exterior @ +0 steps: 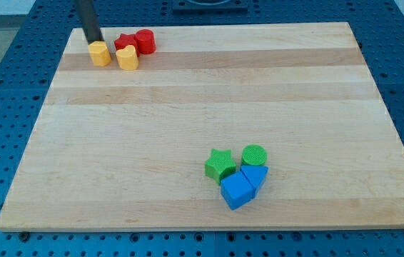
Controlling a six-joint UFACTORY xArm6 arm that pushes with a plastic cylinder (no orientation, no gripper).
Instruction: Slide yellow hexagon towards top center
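The yellow hexagon (100,53) lies near the board's top left corner. My tip (94,41) stands just above it in the view, touching or almost touching its top edge. A yellow heart-shaped block (127,57) sits right next to the hexagon on its right. A red star (125,42) and a red cylinder (145,41) lie just above the yellow heart-shaped block, toward the view's top.
A green star (220,165), a green cylinder (254,155), a blue cube (236,190) and a blue triangular block (255,175) cluster at the lower right of centre. The wooden board (209,100) rests on a blue perforated table.
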